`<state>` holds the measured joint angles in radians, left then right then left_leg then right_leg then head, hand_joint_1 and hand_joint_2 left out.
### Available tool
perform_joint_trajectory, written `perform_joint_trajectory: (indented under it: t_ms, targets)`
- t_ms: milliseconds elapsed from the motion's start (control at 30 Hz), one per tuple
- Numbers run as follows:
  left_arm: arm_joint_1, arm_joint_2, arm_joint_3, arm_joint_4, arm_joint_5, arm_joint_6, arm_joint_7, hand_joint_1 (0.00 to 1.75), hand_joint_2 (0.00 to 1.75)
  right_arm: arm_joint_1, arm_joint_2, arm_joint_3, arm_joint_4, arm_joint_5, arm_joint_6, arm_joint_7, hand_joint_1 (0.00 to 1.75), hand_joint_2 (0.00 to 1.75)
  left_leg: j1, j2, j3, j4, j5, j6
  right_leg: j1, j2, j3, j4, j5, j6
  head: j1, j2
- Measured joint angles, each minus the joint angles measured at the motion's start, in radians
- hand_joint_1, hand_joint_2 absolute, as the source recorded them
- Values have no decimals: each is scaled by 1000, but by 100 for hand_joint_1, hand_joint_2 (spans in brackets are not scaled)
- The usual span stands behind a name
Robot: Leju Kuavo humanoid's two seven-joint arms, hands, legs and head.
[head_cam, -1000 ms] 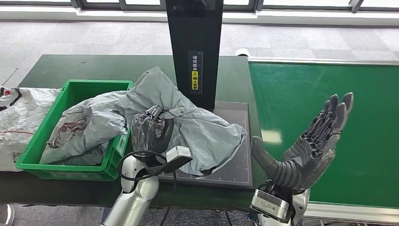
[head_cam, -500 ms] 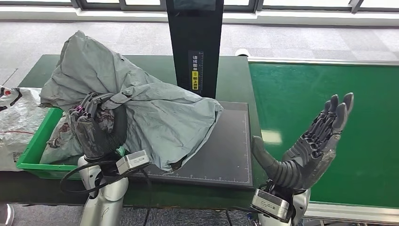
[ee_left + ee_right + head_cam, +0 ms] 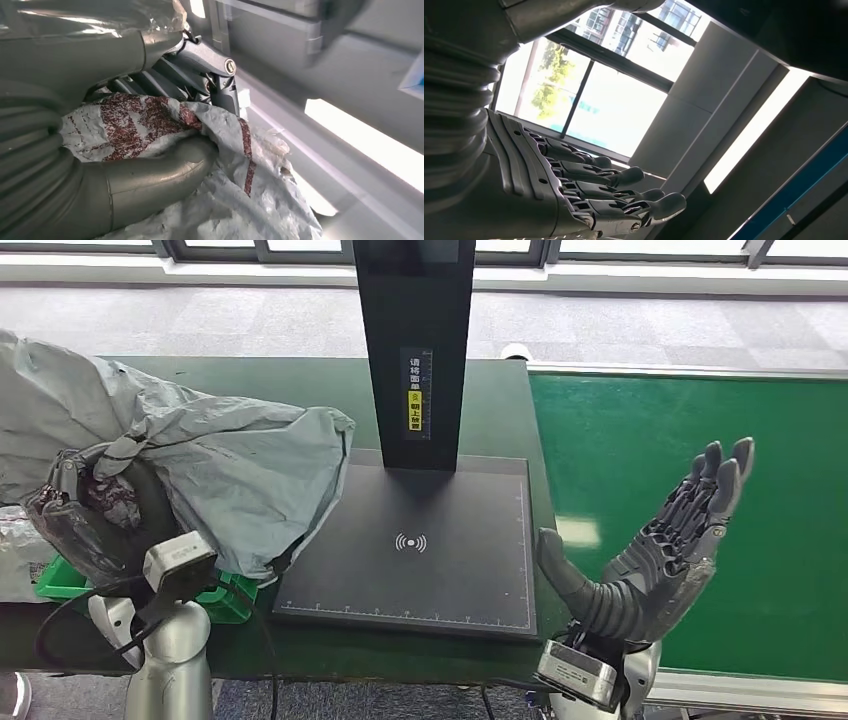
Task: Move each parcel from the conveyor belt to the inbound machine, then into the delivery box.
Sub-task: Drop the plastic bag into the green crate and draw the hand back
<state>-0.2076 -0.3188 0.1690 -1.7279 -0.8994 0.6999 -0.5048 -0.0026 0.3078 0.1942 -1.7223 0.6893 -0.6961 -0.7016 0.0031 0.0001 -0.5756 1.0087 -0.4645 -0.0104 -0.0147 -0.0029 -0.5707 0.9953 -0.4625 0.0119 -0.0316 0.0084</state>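
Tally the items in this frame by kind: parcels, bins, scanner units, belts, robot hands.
Grey parcel, held by the left hand: 1
White parcel, partly hidden at the left edge: 1
Green bin, mostly covered: 1
Scanner with post: 1
Belt: 1
Hands, counting the right hand, raised and empty: 2
Total: 7

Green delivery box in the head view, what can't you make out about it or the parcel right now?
- Green delivery box: head view, mostly hidden by the grey parcel bag; contents unseen.
- Parcel bag: cut off by the left edge.
- Left hand: fingers wrapped in bag folds.
- Pillar label: print too small.
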Motion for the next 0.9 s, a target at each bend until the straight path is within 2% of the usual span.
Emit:
perform_joint_trajectory:
  t_ms: [200, 333, 500, 767, 800, 900]
  targets:
    - [-177, 14, 364, 279, -128, -1, -107, 175, 175, 1, 0, 0, 4, -9, 0, 0, 0, 175, 0, 3, 0, 0, 2, -1, 0, 4, -1, 1, 3, -2, 0, 0]
    - [-231, 23, 548, 400, -151, -1, -115, 175, 175, 2, 0, 0, 13, -6, 0, 0, 0, 175, 0, 3, 0, 0, 2, -2, 0, 4, -2, 1, 3, -2, 0, 0]
    - [-261, 31, 653, 474, -164, -1, -107, 175, 175, 3, 0, 0, 21, -5, 0, 0, 0, 175, 0, 2, -1, 0, 2, -2, 0, 3, -2, 1, 3, -2, 0, 0]
    - [-279, 40, 699, 520, -170, -1, -94, 175, 175, 2, 0, 0, 29, -11, 0, 0, 0, 175, 0, 2, -1, 0, 2, -2, 0, 3, -2, 1, 3, -2, 0, 0]
    - [-280, 41, 702, 523, -171, -1, -93, 158, 175, 2, 0, 0, 30, -10, 0, 0, 0, 175, 0, 2, -1, 0, 2, -2, 0, 3, -2, 1, 3, -2, 0, 0]
    - [-281, 43, 706, 531, -183, -1, -87, 84, 175, 3, 0, 0, 32, -8, 0, 0, 0, 175, 0, 2, -1, 0, 2, -2, 0, 3, -2, 1, 3, -2, 0, 0]
